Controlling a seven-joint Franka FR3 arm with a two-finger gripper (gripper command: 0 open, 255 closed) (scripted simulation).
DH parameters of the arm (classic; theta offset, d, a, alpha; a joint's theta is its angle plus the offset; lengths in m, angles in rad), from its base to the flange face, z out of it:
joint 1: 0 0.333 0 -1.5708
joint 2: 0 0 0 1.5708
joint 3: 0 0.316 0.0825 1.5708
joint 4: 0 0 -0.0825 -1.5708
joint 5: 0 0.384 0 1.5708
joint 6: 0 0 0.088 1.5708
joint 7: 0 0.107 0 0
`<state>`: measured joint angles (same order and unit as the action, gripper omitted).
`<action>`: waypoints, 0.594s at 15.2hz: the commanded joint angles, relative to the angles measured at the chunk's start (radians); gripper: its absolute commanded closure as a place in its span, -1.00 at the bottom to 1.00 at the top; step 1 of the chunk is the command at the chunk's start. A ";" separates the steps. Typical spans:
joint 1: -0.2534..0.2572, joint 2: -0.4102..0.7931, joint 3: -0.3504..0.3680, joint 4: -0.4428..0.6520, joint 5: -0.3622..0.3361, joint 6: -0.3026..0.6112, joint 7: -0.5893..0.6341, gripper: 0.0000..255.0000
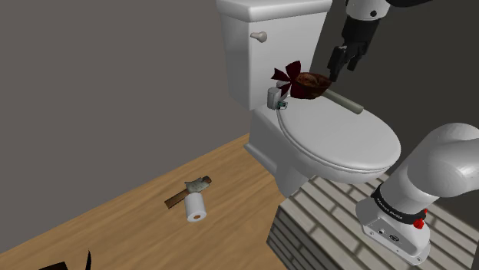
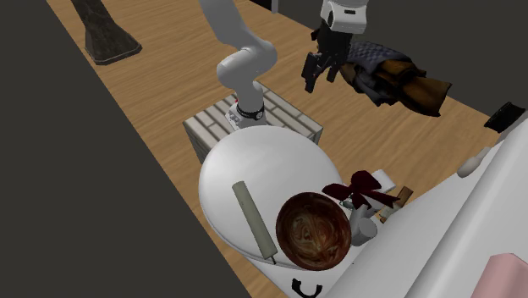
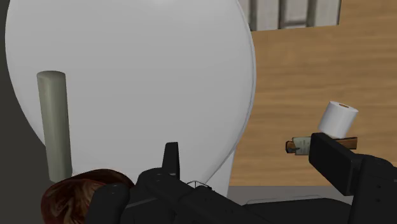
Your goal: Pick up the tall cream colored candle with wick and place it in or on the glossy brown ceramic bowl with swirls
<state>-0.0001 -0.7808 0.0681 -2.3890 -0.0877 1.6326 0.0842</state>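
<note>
**Candle Lay on Toilet Lid, Claw Empty Above**

The tall cream-grey candle [image 1: 343,100] lay flat on its side on the closed white toilet lid [image 1: 345,142], not upright. One end sat just beside the glossy brown bowl [image 1: 313,83]; whether the two touched could not be told. In the second exterior view the candle [image 2: 254,220] ran along the lid [image 2: 245,161], and the swirls inside the bowl [image 2: 313,230] were plain to see. The bowl held nothing.

A dark red bow-like ornament [image 1: 285,74] stood just beside the bowl, on the side toward the toilet tank [image 1: 269,46].

The black claw [image 1: 343,65] hung in the air above the lid, near the bowl in the shoulder view and clear of both it and the candle. In the wrist view the claw [image 3: 248,153] had its two fingers standing well apart with nothing between them. The candle [image 3: 54,124] and the rim of the bowl [image 3: 76,191] lay below and off to one side.

On the wooden floor [image 1: 130,222] beside the toilet were a white paper roll [image 1: 197,207] and, touching it, a small wooden-handled tool [image 1: 184,193]. The arm's stand [image 1: 322,222] was a pale slatted box.
</note>
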 commanded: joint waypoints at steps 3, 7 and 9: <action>-0.019 0.022 -0.033 -0.023 -0.022 0.046 -0.021 -1.00; -0.059 0.082 -0.099 -0.055 -0.064 0.141 -0.061 -1.00; -0.078 0.118 -0.132 -0.065 -0.084 0.189 -0.081 -1.00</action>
<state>-0.0698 -0.6775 -0.0516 -2.4456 -0.1635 1.7968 0.0092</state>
